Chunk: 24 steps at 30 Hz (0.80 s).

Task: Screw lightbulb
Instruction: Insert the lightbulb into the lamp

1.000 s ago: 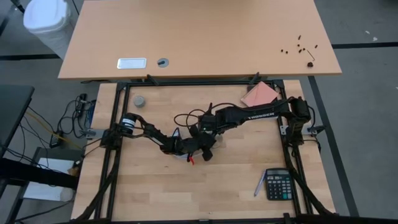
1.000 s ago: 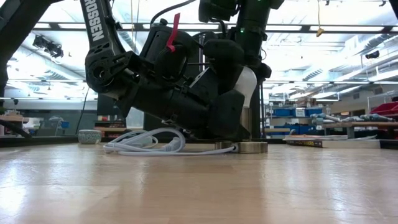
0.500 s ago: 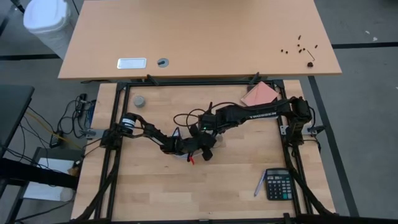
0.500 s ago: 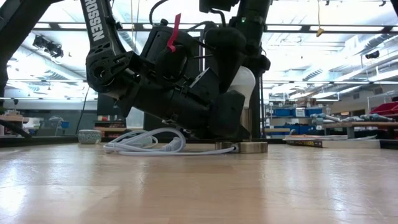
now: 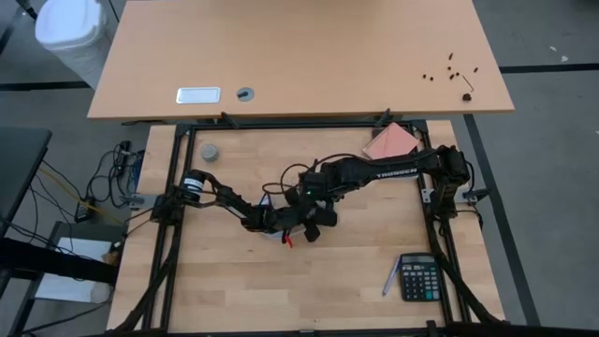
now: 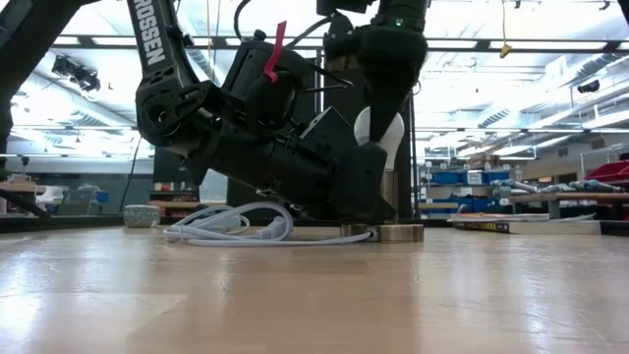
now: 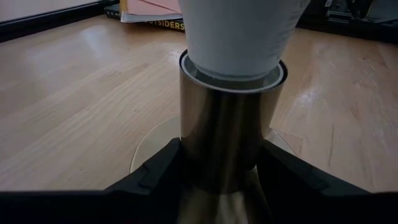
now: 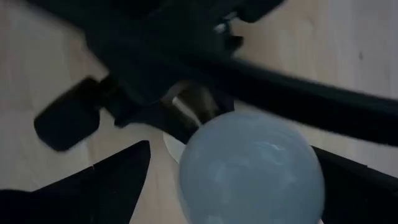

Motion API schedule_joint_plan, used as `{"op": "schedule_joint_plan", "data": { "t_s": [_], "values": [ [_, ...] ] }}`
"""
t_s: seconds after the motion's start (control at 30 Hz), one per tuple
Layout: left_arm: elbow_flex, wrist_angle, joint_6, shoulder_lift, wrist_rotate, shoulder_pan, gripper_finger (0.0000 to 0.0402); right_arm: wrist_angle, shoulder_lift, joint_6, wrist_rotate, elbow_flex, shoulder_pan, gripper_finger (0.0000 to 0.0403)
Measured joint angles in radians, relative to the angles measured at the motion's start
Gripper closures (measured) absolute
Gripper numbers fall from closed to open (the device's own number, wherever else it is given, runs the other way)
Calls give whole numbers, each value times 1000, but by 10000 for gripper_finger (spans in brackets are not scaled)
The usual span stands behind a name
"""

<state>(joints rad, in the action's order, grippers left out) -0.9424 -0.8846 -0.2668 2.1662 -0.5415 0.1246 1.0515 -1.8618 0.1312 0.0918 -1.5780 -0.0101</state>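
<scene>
Far left on the table [image 5: 225, 290], a small grey puck [image 5: 211, 152] lies alone near the far edge. The left arm reaches from the left side toward the middle; its gripper [image 7: 221, 165] is low at the table, its two fingers [image 7: 155, 171] clamped on the brassy socket tube [image 7: 224, 134] that stands upright on a flat round base [image 6: 383, 233]. A white cable [image 6: 231, 224] coils on the wood just left of that base.

The bulb [image 6: 381, 138] sits upright in the top of the tube, at the table's middle. The right arm comes in from the right side and hangs over it; the right gripper [image 8: 230, 180] has its jaws spread wide, one finger [image 8: 93, 186] on either side of the bulb's white dome, not pressing on it.

Farther right, a pink book [image 5: 390, 141] lies near the far edge. At the near right, a pen [image 5: 388, 279] lies just beside a calculator [image 5: 419, 277].
</scene>
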Motion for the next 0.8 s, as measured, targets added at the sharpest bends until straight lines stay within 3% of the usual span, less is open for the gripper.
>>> {"op": "schedule_joint_plan", "data": {
  "t_s": [0.37, 0.8],
  "values": [
    [0, 0, -3, 0, 21, 0, 208, 0, 0, -347, 13, 0, -16, 5],
    [0, -1, -3, -1, 38, 0, 208, -4, 0, -455, 19, 16, -16, 4]
  ]
}}
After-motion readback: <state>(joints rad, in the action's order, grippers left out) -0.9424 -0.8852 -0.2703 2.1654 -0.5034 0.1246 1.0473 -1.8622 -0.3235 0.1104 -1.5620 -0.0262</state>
